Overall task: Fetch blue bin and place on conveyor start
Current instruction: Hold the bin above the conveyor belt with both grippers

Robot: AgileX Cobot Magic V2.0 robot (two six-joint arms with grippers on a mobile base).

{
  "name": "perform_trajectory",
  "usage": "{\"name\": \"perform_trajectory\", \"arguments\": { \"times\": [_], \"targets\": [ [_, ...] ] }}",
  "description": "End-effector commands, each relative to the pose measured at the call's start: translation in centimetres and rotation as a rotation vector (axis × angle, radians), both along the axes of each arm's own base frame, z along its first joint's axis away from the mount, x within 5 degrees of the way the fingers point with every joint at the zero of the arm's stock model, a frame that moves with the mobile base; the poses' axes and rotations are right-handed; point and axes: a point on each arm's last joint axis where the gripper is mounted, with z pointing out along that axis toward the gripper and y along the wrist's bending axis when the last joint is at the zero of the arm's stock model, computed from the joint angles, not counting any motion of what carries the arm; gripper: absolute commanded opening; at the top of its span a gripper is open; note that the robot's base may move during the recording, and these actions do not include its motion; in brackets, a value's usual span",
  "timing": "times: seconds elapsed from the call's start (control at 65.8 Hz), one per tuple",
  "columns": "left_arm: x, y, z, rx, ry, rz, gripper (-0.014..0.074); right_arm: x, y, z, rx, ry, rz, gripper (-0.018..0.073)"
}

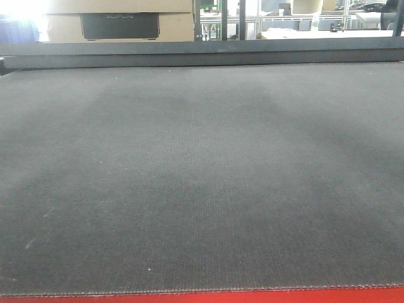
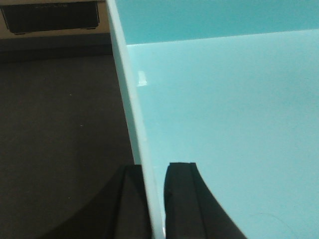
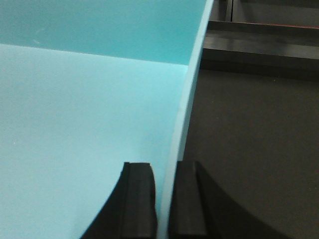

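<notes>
Black belt of the conveyor start (image 1: 202, 177) spreads beneath the blue bin (image 2: 224, 124), your left gripper (image 2: 157, 172) and right gripper (image 3: 164, 169) each pinching an opposite thin wall, jaws narrow; expect it light, slick and flexible, so grip at the rim

Beige box (image 1: 63, 28) with dark inset panel (image 1: 120, 25) beyond far-left corner. Dark upright posts (image 1: 224, 19) past far edge, middle. Far-right corner: blurred pale clutter, perhaps workbenches (image 1: 315, 31).
</notes>
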Motion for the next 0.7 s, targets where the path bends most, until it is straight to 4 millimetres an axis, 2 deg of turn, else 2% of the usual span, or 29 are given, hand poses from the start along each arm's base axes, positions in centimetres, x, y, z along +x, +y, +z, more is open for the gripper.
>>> {"name": "perform_trajectory", "arguments": {
  "times": [0.0, 0.213, 0.38, 0.486, 0.684],
  "targets": [
    [-0.5, -1.1, 1.5, -0.106, -0.093, -0.067, -0.0111, -0.4, 1.0, 1.3, 0.085, -0.073, 0.060, -0.0151],
    [-0.5, -1.1, 1.5, -0.107, -0.096, -0.067, -0.0111, -0.4, 1.2, 1.7, 0.120, -0.109, 0.068, -0.0151],
    [-0.8, -0.9, 0.9, -0.079, -0.022, -0.057, -0.0111, -0.8, 1.2, 1.1, 0.118, -0.008, 0.073, -0.0151],
    [-0.2, -0.9, -0.6, -0.033, 0.084, -0.038, -0.0111, -0.8, 1.2, 0.0, 0.090, 0.089, 0.070, -0.0151],
    [2.2, -1.9, -4.5, 0.030, 0.212, -0.028, -0.0111, 1.6, 1.8, -3.4, 0.033, 0.254, 0.055, -0.0151]
  ]
}}
